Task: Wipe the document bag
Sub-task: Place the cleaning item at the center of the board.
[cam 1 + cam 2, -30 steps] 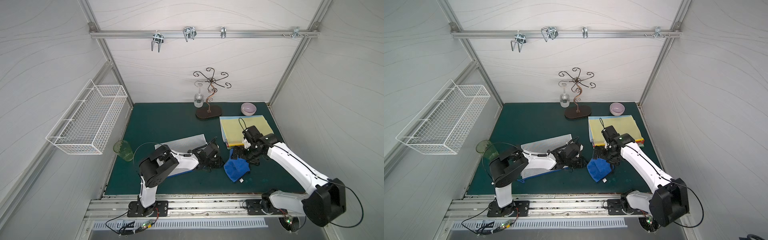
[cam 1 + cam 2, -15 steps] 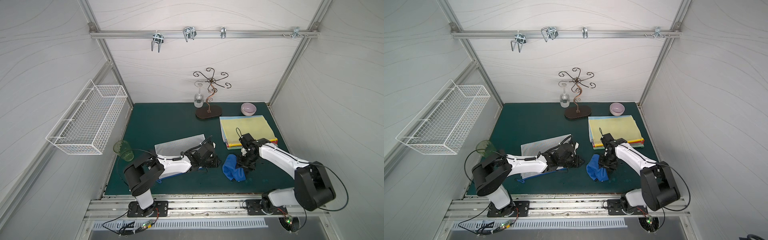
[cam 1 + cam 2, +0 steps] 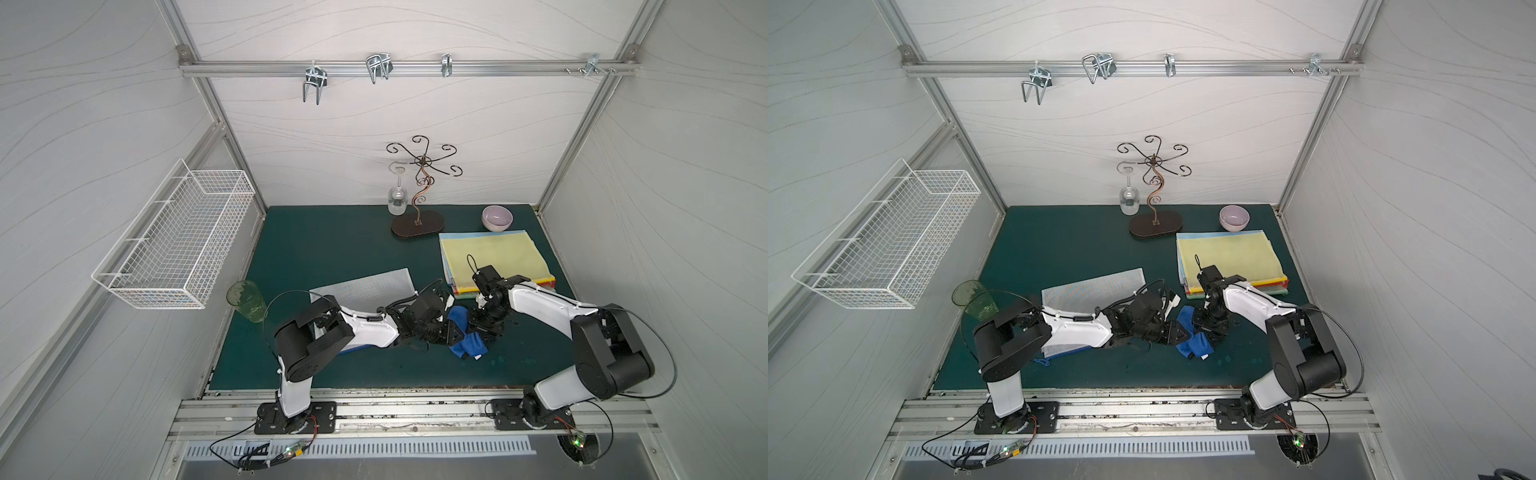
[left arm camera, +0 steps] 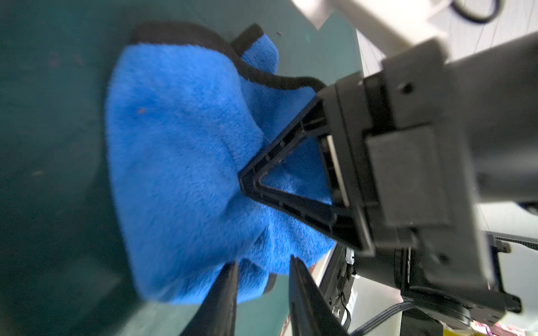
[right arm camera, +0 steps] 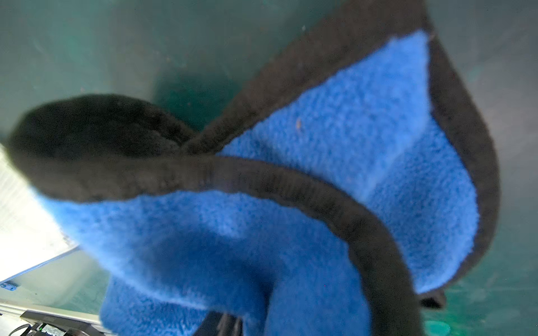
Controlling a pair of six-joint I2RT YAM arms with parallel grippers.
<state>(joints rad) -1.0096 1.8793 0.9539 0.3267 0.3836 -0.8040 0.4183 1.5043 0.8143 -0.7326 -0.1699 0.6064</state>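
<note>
Starting big: dark green worktop point(image 3: 332, 241), with a white wire basket point(image 3: 174, 245) hanging on the left wall. Then a stack of coloured folders point(image 3: 490, 253) (yellow one on top) at the back right.

Next size down, the document bag point(image 3: 365, 286): pale mesh, lying flat around the middle of the worktop, near edge tucked under the left arm. Just right of it, a blue cloth point(image 3: 467, 343) with a black hem, bunched up on the worktop.

Right gripper point(image 3: 480, 328) angled down onto that cloth, fingers still part open. Left gripper point(image 4: 263, 261) low beside it, slightly spread, tips right at the cloth's edge.

Smallest bits: green cup point(image 3: 246, 301) at the left edge, pink bowl point(image 3: 497, 218) behind the folders.
</note>
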